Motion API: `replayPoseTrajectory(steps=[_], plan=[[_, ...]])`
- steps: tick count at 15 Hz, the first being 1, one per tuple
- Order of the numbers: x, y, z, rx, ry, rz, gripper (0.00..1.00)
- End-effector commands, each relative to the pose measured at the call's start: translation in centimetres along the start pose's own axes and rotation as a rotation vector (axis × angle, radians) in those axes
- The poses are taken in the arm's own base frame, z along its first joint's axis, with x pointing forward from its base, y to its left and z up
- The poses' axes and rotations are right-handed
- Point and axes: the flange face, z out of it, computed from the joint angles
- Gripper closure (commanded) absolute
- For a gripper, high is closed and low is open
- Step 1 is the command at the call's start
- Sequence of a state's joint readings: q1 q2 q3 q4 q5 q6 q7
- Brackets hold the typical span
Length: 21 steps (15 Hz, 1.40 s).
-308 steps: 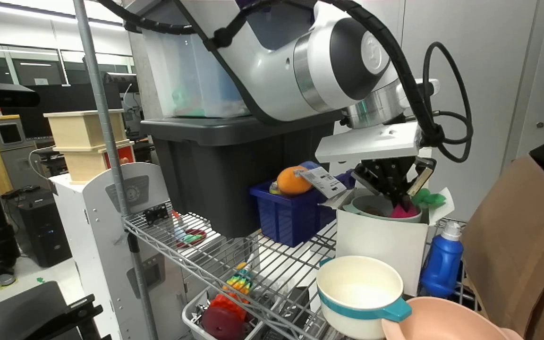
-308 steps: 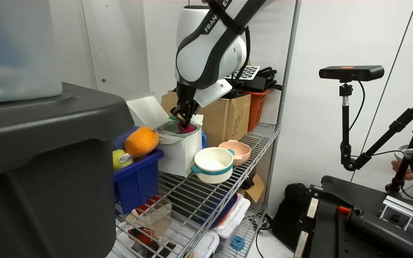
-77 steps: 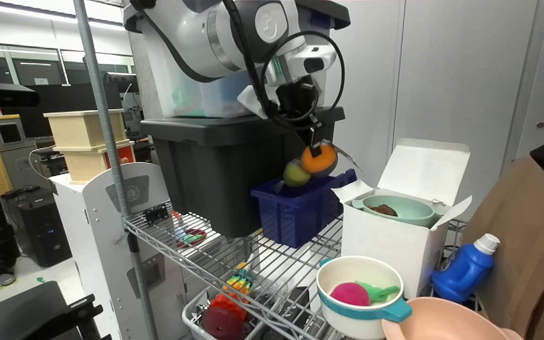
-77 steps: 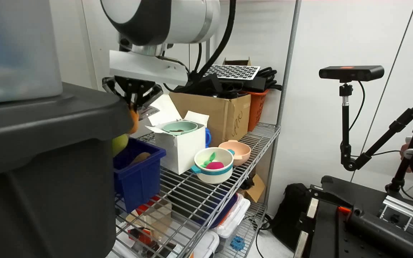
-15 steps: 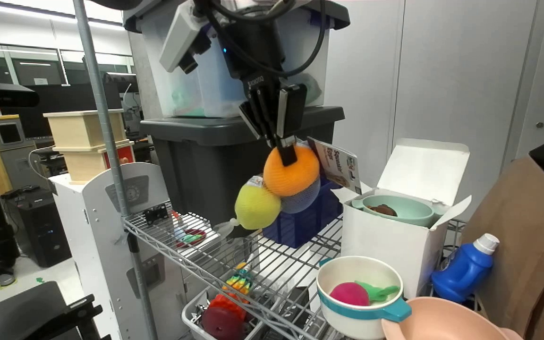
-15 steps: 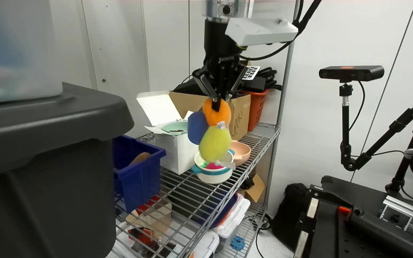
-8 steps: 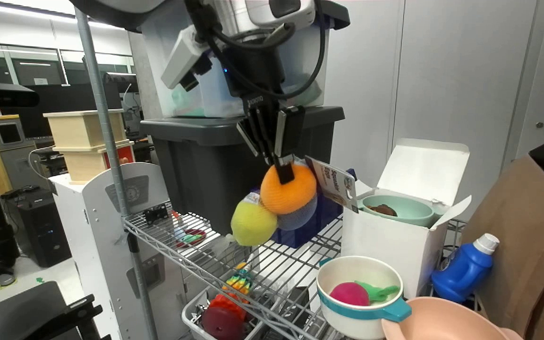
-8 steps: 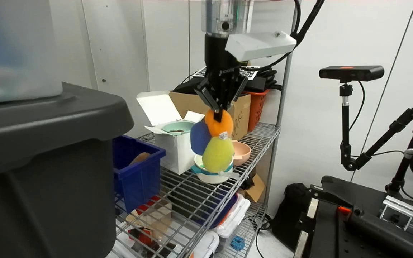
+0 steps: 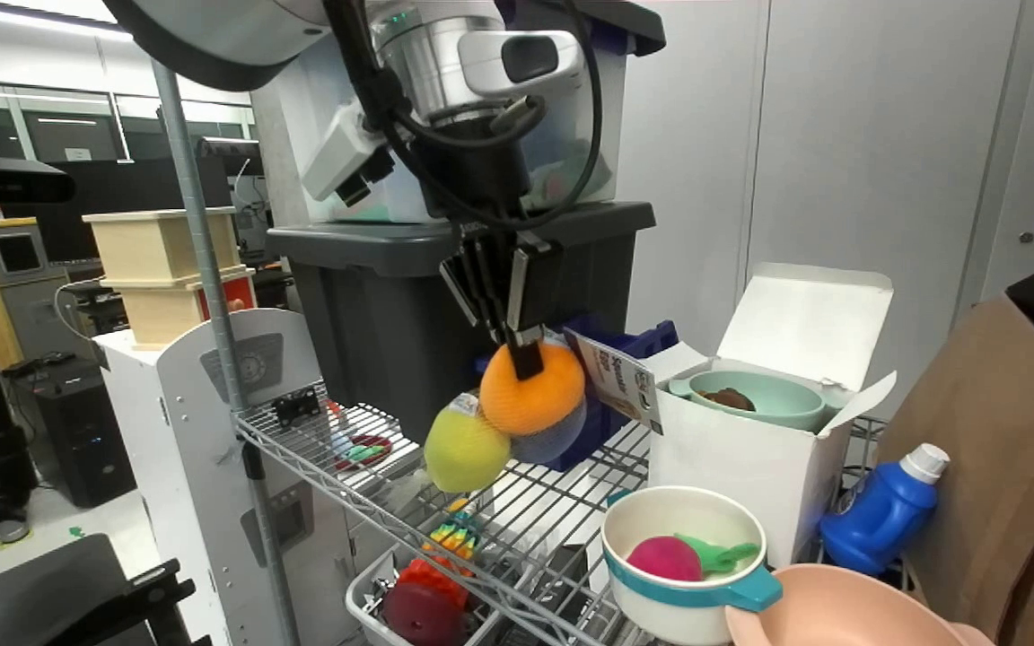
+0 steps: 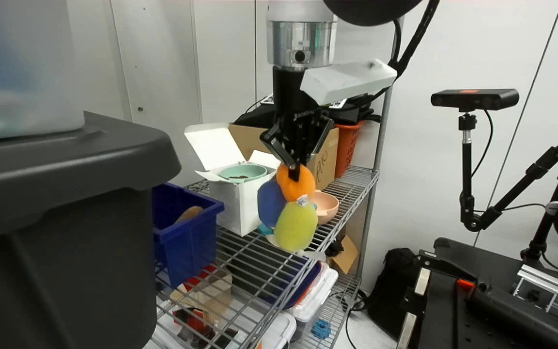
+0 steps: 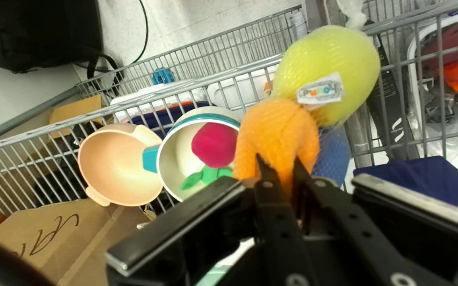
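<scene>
Orange netted plush egg (image 11: 276,123) is what the gripper (image 11: 278,163) has: jaws closed down on it, fabric bulging around the fingertips (image 9: 528,361). Pack hangs in the air over the wire shelf (image 10: 250,257); yellow egg (image 11: 332,59) and blue egg (image 11: 333,155) bunched against the orange one, yellow lowest, printed card (image 9: 616,381) sticking out sideways. Nearest below: teal-banded cream pot (image 9: 665,619), pink ball (image 9: 665,558) and green leafy toy (image 9: 722,558) inside. Peach bowl (image 9: 840,601) sits right by it, pot's teal handle (image 9: 755,589) overlapping its rim in an exterior view. Behind those, white box (image 9: 732,475), lid flap (image 9: 804,323) up, mint bowl (image 9: 784,399) in its top holding a brown lump (image 9: 727,397), can't identify. Blue bin (image 10: 189,257) stands next to the box, tan item (image 10: 189,214) partly visible inside. Past the box, blue bottle (image 9: 880,520), tilted, then brown carton (image 9: 984,431). Dark grey tote (image 10: 85,271) beside the bin, translucent tote (image 10: 17,63) on top of it. Pale wall panels (image 9: 849,144) at the back.
</scene>
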<state>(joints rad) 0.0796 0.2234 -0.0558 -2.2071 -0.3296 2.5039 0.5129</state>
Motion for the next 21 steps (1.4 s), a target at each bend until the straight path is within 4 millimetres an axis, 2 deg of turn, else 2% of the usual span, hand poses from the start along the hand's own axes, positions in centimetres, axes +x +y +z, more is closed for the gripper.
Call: replayPoseTrajectory(steps=[1, 6, 12, 16, 21], plan=[[-0.1, -1.4, -0.1, 0.001, 0.022, 0.006, 0.97], [-0.3, -3.3, 0.6, -0.001, 0.023, 0.011, 0.97], [-0.2, -5.0, 3.3, -0.028, 0.029, 0.020, 0.97], [0.6, -6.3, 5.0, -0.057, 0.051, 0.039, 0.97], [1.8, -7.5, 5.9, -0.067, 0.062, 0.078, 0.97]])
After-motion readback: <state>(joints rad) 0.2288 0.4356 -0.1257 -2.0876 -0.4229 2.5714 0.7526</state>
